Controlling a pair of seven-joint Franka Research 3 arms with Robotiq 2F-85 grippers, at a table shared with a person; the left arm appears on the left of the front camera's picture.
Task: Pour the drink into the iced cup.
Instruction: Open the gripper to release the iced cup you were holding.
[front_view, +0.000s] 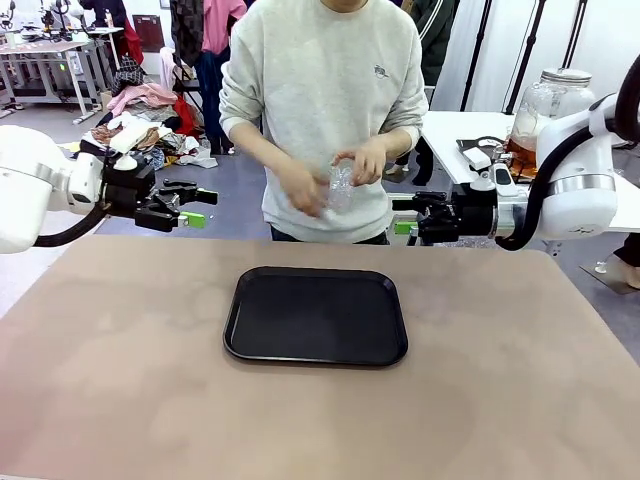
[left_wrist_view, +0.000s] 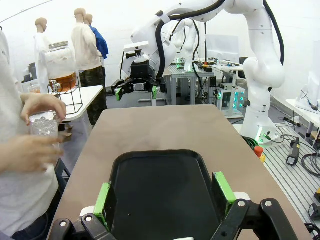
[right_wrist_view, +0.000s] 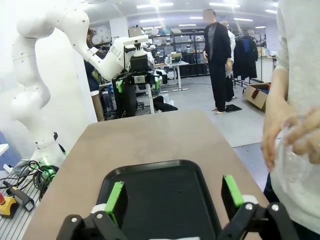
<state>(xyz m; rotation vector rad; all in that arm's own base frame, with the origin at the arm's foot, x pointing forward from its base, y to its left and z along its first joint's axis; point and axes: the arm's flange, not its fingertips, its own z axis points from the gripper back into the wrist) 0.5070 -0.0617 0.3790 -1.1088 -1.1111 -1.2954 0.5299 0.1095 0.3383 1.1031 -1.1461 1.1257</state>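
White arms (front_view: 585, 180), black hands w/ green pads (left_wrist_view: 103, 199) (black cables)

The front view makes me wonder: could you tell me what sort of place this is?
Probably a robotics lab or workshop: two white arms flank a table bearing a black tray, with equipment benches and cabling behind.

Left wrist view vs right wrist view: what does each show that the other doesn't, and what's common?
Left wrist view alone: the big glass jar of amber drink on a wire stand on the white side table, the ice pieces plainly visible in the clear cup the person holds, and the open right gripper across the table. Right wrist view alone: the open left gripper and a cardboard box on the floor. Both: the black tray on the brown table, and the person's hands around the cup.
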